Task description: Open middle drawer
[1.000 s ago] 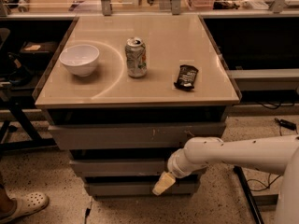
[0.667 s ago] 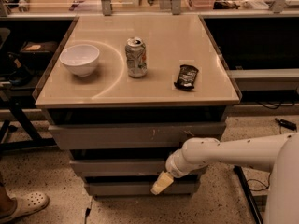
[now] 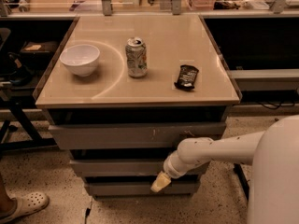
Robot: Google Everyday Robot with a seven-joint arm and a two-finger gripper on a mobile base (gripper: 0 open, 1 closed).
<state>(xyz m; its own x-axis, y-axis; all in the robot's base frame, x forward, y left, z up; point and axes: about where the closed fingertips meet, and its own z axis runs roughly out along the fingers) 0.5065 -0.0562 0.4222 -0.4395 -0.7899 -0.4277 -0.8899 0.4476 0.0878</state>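
Note:
The middle drawer (image 3: 117, 168) is the plain grey front second from the top of the cabinet, below the taller scratched front (image 3: 131, 135) and above the lowest narrow front (image 3: 126, 188). A dark gap shows above it. My gripper (image 3: 160, 183), with a pale yellowish tip, is at the end of the white arm (image 3: 210, 150) that reaches in from the right. It sits in front of the middle drawer's lower right part, at the seam with the lowest front.
On the cabinet's tan top (image 3: 154, 90) stand a white bowl (image 3: 80, 59), a soda can (image 3: 136, 57) and a dark snack bar (image 3: 186, 76). My white body (image 3: 275, 181) fills the lower right. A foot in a pale clog (image 3: 23, 206) is at the lower left.
The gripper has shifted slightly left along the drawer fronts. My body takes up more of the right side. The drawers look unchanged.

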